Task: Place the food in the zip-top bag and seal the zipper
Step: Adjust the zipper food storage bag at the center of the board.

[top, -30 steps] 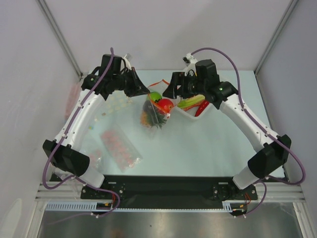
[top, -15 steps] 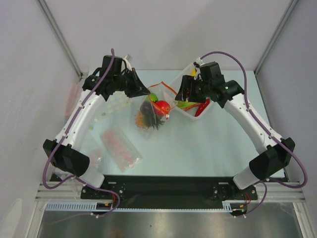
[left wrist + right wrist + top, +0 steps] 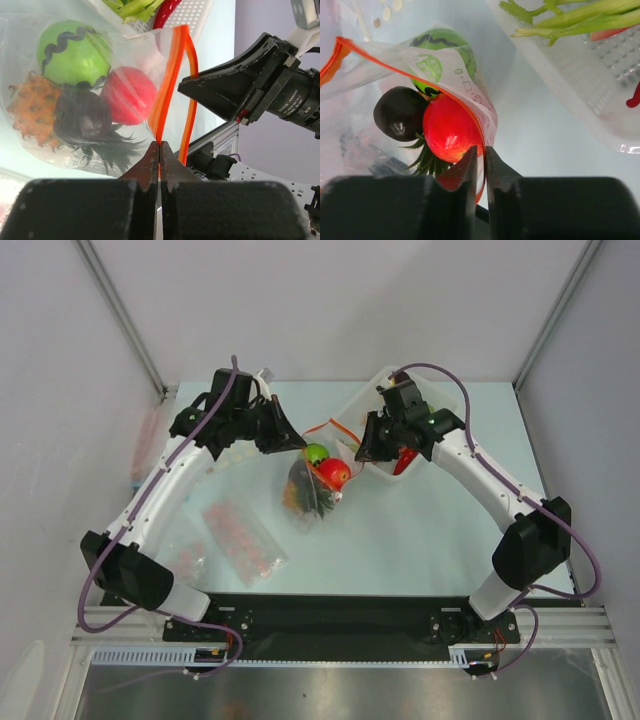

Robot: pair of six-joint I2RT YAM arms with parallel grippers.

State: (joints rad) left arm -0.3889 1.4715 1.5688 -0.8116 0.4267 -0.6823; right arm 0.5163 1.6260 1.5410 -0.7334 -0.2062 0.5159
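Note:
The clear zip-top bag (image 3: 312,483) lies mid-table, its mouth lifted. It holds the food: a round green fruit (image 3: 317,452) (image 3: 72,52), a round red fruit (image 3: 334,473) (image 3: 450,127), an orange pineapple (image 3: 30,112) with a green crown, and a dark round piece (image 3: 400,114). My left gripper (image 3: 300,443) (image 3: 159,146) is shut on the orange-red zipper (image 3: 167,85) at the left end of the mouth. At the opposite end my right gripper (image 3: 360,455) (image 3: 481,150) has its jaws drawn in on the zipper (image 3: 410,65), just right of the red fruit.
A clear basket (image 3: 372,471) (image 3: 580,85) with celery (image 3: 570,17) and a red chili (image 3: 634,97) stands right behind my right gripper. A packet of pink-red dots (image 3: 240,538) and a sheet of white dots (image 3: 235,452) lie on the left.
My right gripper came down from beside the basket to the bag's right mouth edge and closed its jaws on it. My left gripper kept its hold and came down slightly.

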